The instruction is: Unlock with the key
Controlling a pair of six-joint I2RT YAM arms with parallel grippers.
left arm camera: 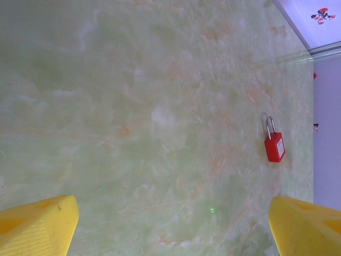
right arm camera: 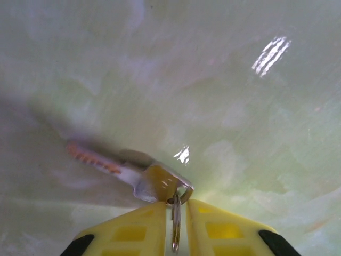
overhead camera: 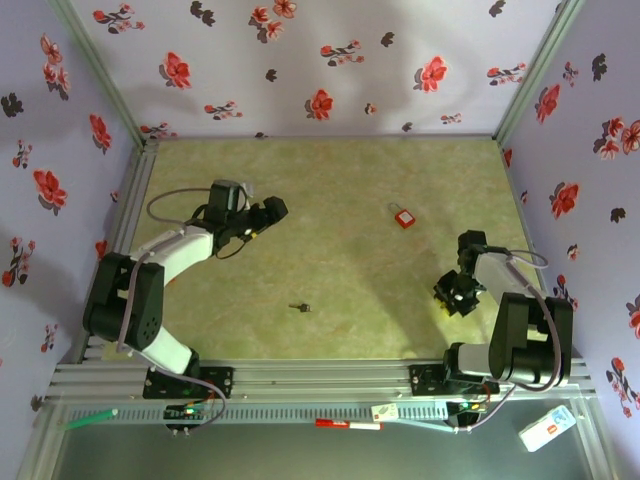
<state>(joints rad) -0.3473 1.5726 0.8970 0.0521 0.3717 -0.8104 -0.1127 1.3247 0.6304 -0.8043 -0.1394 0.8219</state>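
A silver key (right arm camera: 152, 178) with a wire ring (right arm camera: 176, 221) on its head sits at the tips of my right gripper (right arm camera: 176, 213), blade pointing left, close over the table. The yellow fingers (right arm camera: 133, 229) are closed in on the ring. In the top view that gripper (overhead camera: 455, 295) is low at the right. A tiny dark key (overhead camera: 300, 307) lies loose on the table's near middle. A red padlock (overhead camera: 403, 217) lies at the back right, shackle up in the left wrist view (left arm camera: 275, 146). My left gripper (overhead camera: 270, 210) (left arm camera: 170, 224) hangs wide open over bare table.
Floral walls close in the marbled green table (overhead camera: 340, 180) on three sides. On the near rail lie a green pen (overhead camera: 90, 418), a red marker (overhead camera: 348, 425) and a white card (overhead camera: 548, 428).
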